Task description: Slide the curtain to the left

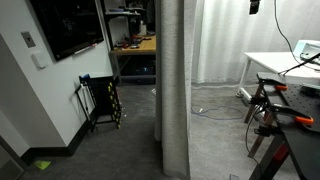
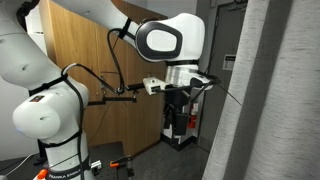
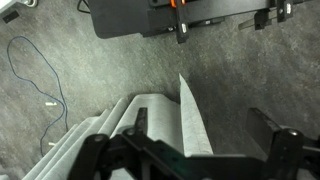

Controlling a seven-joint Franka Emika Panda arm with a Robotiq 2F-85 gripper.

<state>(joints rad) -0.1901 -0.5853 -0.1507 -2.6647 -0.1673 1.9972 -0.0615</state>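
Observation:
The curtain [image 1: 175,90] is tall grey-beige ribbed fabric that hangs in vertical folds to the floor. It also fills the right side of an exterior view [image 2: 265,95]. In the wrist view, looking down, its folds [image 3: 165,120] run from lower left to the centre. My gripper [image 3: 190,150] is open, and the curtain's outer fold edge shows between the two dark fingers; I cannot tell whether it touches them. In an exterior view the gripper [image 2: 178,108] points down beside the curtain's edge, holding nothing.
A sheer white curtain [image 1: 220,40] hangs behind. A white table [image 1: 280,62] and a clamp stand [image 1: 272,105] stand on one side, a black rack [image 1: 100,100] and a wall screen [image 1: 65,25] on the other. A blue cable [image 3: 35,75] lies on the floor. Wooden cabinet [image 2: 100,80].

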